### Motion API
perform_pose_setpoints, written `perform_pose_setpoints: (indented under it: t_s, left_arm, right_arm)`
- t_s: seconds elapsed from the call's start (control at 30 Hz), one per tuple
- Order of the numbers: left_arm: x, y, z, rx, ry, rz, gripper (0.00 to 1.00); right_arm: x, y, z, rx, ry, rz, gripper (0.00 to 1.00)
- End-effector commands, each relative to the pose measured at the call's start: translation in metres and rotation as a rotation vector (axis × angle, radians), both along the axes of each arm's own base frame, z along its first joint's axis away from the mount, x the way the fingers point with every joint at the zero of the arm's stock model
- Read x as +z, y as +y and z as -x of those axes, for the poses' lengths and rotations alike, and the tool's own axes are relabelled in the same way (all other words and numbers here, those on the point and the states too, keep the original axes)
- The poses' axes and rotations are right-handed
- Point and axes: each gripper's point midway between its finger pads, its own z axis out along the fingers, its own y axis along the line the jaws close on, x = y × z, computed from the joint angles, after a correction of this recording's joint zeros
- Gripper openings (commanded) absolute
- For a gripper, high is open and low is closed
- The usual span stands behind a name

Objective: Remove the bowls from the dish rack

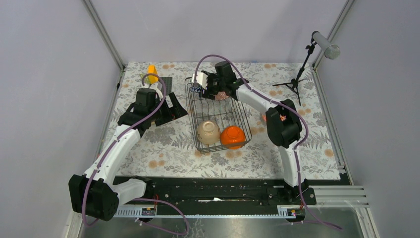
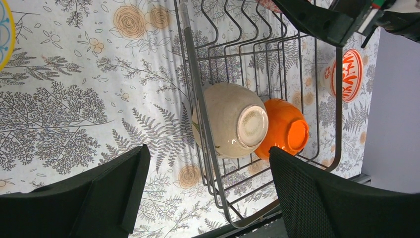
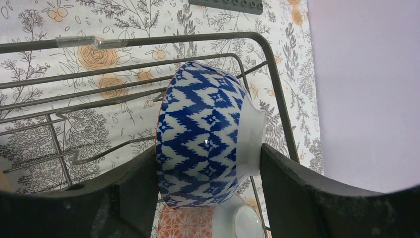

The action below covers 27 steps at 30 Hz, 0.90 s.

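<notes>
Bowls are sitting partly in the rack and partly out of it: the blue-white bowl [image 3: 205, 144] is standing on its edge at the far left corner of the dish rack [image 1: 192, 116], rim to one side and foot to the other, and the right gripper [image 3: 208, 151] is clamping it, one finger [image 3: 131, 196] pressing on the rim side and the other on the foot side. Directly beneath it in the right wrist view, a lattice bowl [image 3: 184, 224] with a reddish pattern is showing, partly cut off by the frame edge. At the near end of the rack the beige bowl [image 2: 230, 126] and the orange bowl [image 2: 286, 133] are lying side by side, touching, both with their feet turned upward. Outside the rack, on the floral tablecloth [image 2: 64, 104] to its right, the red-banded bowl [image 2: 346, 74] is resting near the right arm. The left gripper [image 1: 168, 110] is hovering over the cloth just left of the rack, its fingers spread wide and grasping nothing.
</notes>
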Motion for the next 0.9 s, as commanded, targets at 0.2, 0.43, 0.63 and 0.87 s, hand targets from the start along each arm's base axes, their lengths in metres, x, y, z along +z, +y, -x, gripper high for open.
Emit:
perform_pose_setpoints:
  t_s: [0.2, 0.43, 0.63, 0.87]
  left_arm:
    - [0.018, 0.005, -0.008, 0.010, -0.067, -0.014, 0.95]
    - [0.028, 0.003, -0.011, 0.006, -0.087, -0.007, 0.94]
    - [0.036, 0.000, -0.012, 0.001, -0.107, 0.012, 0.94]
    - [0.047, -0.006, -0.018, -0.013, -0.121, 0.045, 0.94]
  right_arm:
    - [0.116, 0.013, 0.002, -0.027, -0.189, -0.210, 0.54]
    - [0.141, 0.005, 0.016, -0.107, -0.118, -0.332, 0.54]
    - [0.152, -0.010, 0.033, -0.225, 0.005, -0.432, 0.54]
    - [0.160, -0.023, 0.049, -0.407, 0.234, -0.635, 0.47]
